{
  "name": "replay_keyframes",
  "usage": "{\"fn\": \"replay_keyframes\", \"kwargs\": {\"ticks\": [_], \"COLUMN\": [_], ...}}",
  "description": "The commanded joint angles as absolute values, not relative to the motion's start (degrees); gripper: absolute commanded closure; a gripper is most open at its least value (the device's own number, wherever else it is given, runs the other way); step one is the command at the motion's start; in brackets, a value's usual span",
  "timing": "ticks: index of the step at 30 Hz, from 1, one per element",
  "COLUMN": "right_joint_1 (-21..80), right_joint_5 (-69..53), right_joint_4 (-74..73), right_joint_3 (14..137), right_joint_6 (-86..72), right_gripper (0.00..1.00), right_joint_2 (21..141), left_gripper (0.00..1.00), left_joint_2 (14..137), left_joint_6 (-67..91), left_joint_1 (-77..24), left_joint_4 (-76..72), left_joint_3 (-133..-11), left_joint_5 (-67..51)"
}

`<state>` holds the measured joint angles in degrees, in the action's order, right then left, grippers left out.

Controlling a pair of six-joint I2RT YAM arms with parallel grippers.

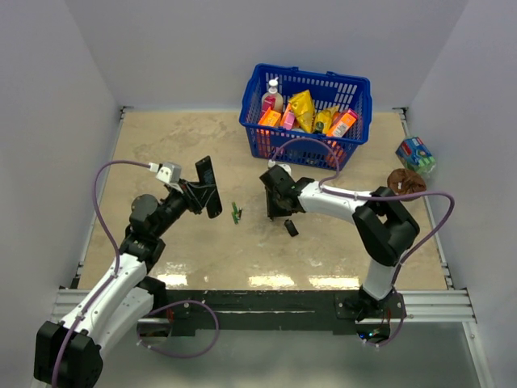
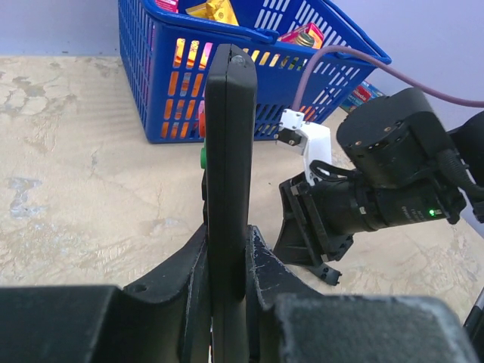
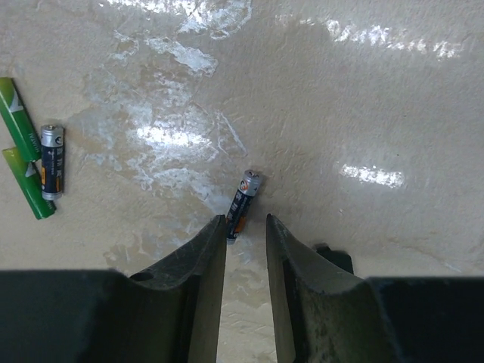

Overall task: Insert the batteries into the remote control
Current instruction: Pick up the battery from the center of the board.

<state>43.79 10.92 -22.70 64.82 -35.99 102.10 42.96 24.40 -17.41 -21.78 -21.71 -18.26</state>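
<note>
My left gripper (image 1: 202,199) (image 2: 227,236) is shut on the remote control (image 1: 208,185) (image 2: 229,144), a slim black bar held edge-on and raised off the table. Two green batteries (image 1: 235,212) (image 3: 17,115) lie side by side on the table between the arms, with a dark blue battery (image 3: 51,160) next to them. My right gripper (image 1: 278,213) (image 3: 246,221) points down at the table with its jaws a little apart and nothing between them. Another dark blue and orange battery (image 3: 242,203) lies just beyond its fingertips, its near end by the left fingertip.
A blue basket (image 1: 300,142) (image 2: 166,91) full of packets stands at the back. A small black piece (image 1: 291,228) (image 3: 333,255) lies beside the right gripper. A blue-green pack (image 1: 415,153) and a brown object (image 1: 405,180) sit at the right edge.
</note>
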Motion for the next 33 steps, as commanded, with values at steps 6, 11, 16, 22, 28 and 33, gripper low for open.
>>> {"fn": "replay_keyframes", "kwargs": {"ticks": [6,11,16,22,28,33], "right_joint_1": [43.2,43.2,43.1,43.1,43.2,43.3], "right_joint_5": [13.0,13.6,14.2,15.5,16.1,14.8], "right_joint_4": [-23.2,-24.0,-24.6,-26.2,-24.1,-18.3], "right_joint_3": [70.4,71.5,71.5,72.3,72.0,68.5], "right_joint_6": [-37.4,-37.5,-37.2,-35.2,-31.1,-27.4], "right_gripper": [0.71,0.73,0.78,0.82,1.00,1.00], "right_joint_2": [106.0,108.7,109.2,110.4,108.8,101.4], "left_gripper": [1.00,1.00,1.00,1.00,1.00,1.00], "left_joint_2": [42.5,42.6,42.5,42.8,42.9,44.1], "left_joint_6": [22.9,22.8,22.8,23.0,24.5,30.9], "left_joint_1": [-18.1,-18.3,-18.4,-18.3,-18.7,-18.8], "left_joint_4": [-25.8,-25.7,-25.4,-25.4,-25.7,-30.7], "left_joint_3": [-22.1,-22.2,-22.3,-22.3,-21.9,-19.2], "left_joint_5": [-19.1,-19.2,-18.8,-18.7,-18.7,-16.4]}}
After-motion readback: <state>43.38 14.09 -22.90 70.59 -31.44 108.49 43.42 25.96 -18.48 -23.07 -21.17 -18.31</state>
